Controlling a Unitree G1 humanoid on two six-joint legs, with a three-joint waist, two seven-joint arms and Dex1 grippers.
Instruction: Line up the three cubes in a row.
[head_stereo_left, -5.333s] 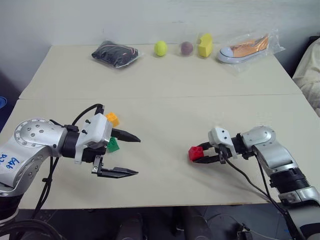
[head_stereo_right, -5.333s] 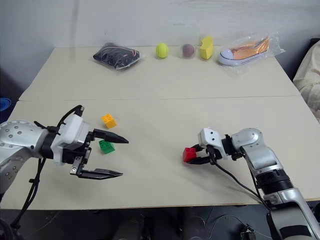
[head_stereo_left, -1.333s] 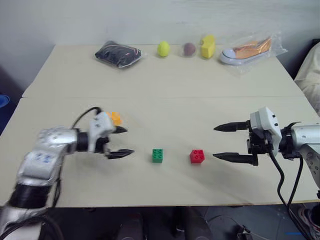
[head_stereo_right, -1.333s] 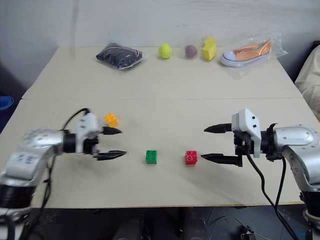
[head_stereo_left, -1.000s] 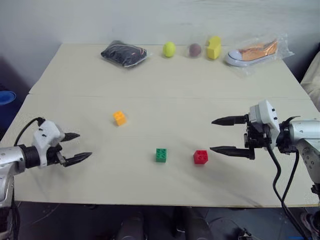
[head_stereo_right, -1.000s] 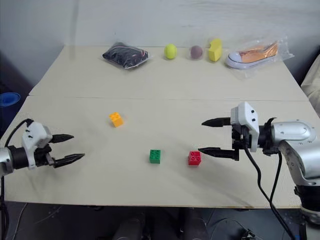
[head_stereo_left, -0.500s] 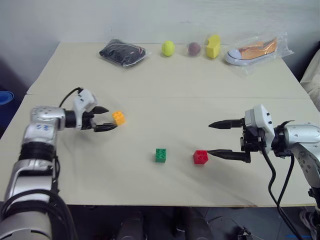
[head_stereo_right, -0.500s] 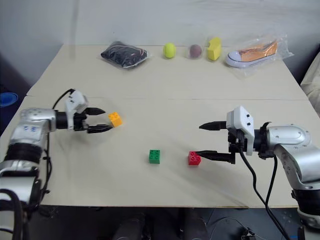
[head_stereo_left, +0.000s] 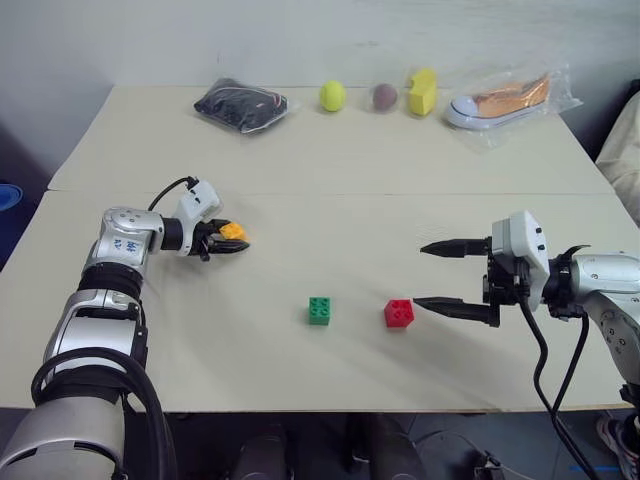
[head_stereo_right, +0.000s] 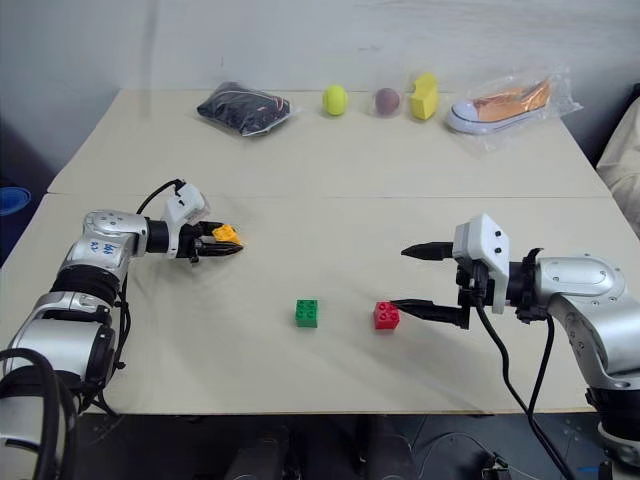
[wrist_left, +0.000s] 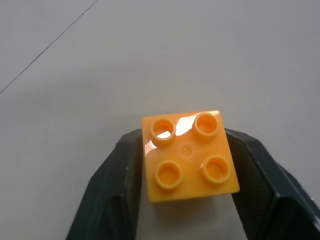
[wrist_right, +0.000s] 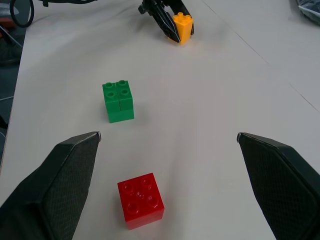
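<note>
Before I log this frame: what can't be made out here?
- Whether the orange cube rests on the table or is lifted: the left gripper fingers cover its sides in the left wrist view.
- What the dark bagged bundle holds: too small in the head views.
- What the small dark ball is: too small.

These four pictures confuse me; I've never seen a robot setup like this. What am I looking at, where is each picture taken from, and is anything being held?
It is a two-armed robot at a pale table. Two pictures come from cameras on its head, looking down over both arms. The other two come from cameras on its wrists, looking along the black fingers. The left gripper is shut on the orange cube. The right gripper is open and holds nothing. The green cube and red cube sit side by side on the table. Along the far edge lie a dark bag, a yellow-green ball and a wrapped shoe.
</note>
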